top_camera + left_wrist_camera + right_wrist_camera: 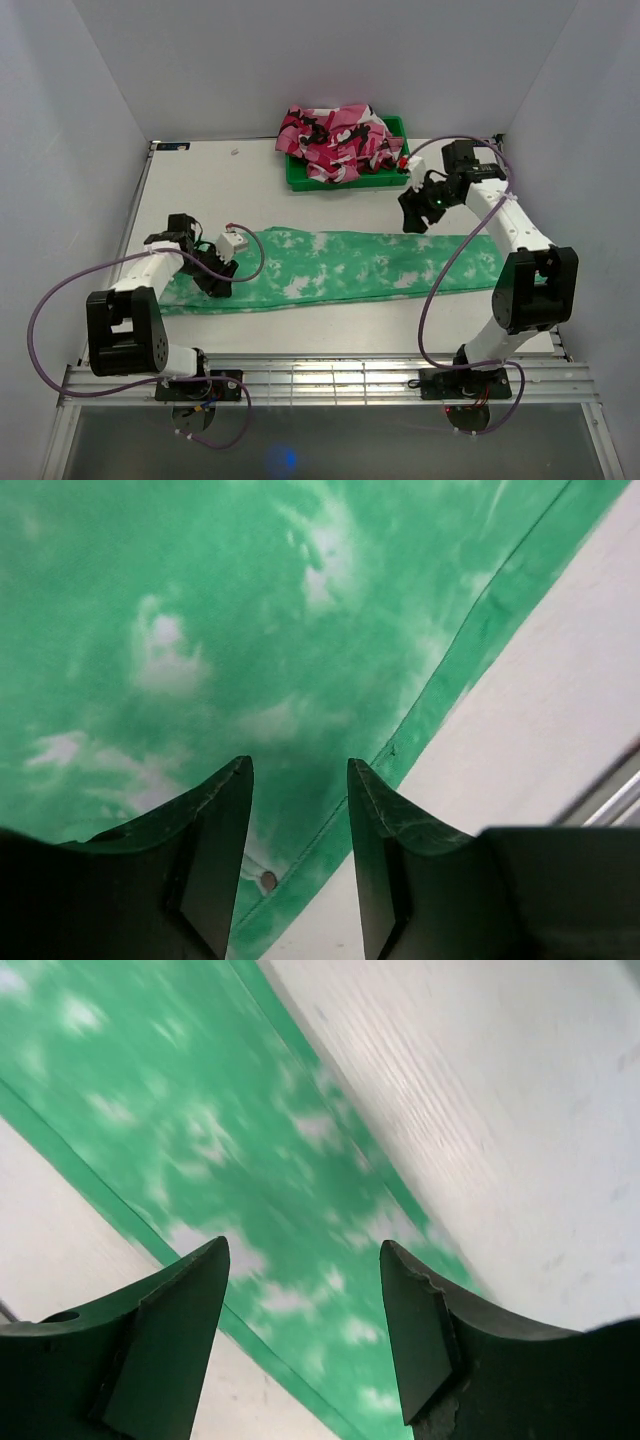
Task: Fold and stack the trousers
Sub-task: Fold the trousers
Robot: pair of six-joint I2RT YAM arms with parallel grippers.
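left gripper (298, 765), right gripper (303, 1245): jaws apart, empty | trousers (350, 262) flat | green tray (345, 184): pink cloth (335, 140)

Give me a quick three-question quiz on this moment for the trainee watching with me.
1. Fill in: the left gripper hangs over the ___ end of the trousers (robot's own side).
2. Choose: the right gripper holds A) the trousers, B) pink cloth, C) nothing.
3. True or false: the trousers lie in the green bin.
Key: 1 left; 2 C; 3 false, they lie spread flat on the table.
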